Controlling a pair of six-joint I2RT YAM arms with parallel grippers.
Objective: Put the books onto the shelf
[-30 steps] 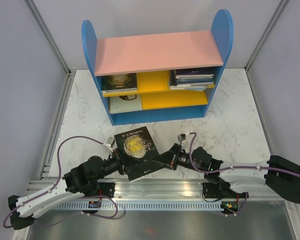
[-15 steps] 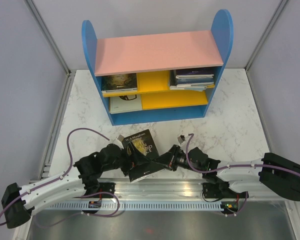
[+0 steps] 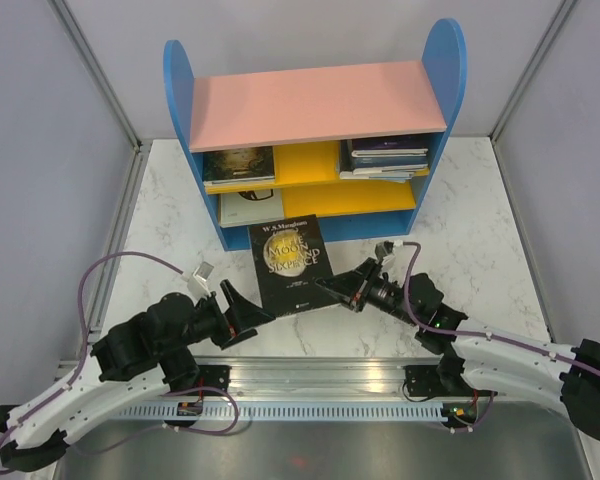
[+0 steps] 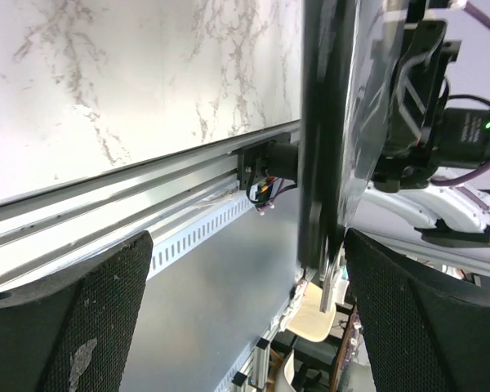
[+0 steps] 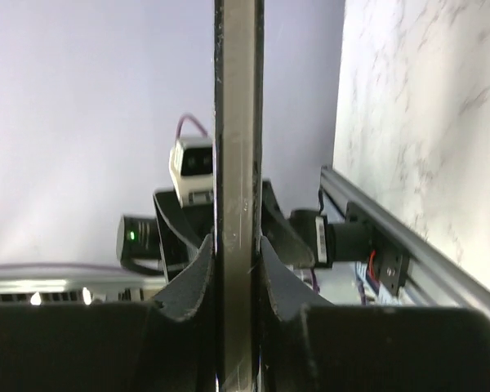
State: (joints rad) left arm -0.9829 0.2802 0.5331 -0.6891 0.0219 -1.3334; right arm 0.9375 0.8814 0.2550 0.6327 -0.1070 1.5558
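A black book [image 3: 292, 262] with a golden moon on its cover hangs well above the table in front of the shelf [image 3: 310, 105]. My right gripper [image 3: 338, 290] is shut on the book's right edge. In the right wrist view both fingers [image 5: 198, 282] press the book's thin edge [image 5: 238, 122]. My left gripper [image 3: 246, 310] stands open just left of the book's near corner, not touching it. The left wrist view shows its wide-apart pads [image 4: 65, 318] and the book [image 4: 327, 122] edge-on beyond them. More books lie on the shelf: one at upper left [image 3: 238, 163], a stack at upper right [image 3: 385, 155], and a pale one at lower left [image 3: 250, 207].
The shelf stands at the back of the marble table [image 3: 460, 230], its open side facing the arms. An aluminium rail [image 3: 320, 380] runs along the near edge. Grey walls close in both sides. Purple cables loop from both arms.
My left gripper opened, let go of the black book and drew back to the left. The right gripper kept its hold and carried the book farther toward the shelf.
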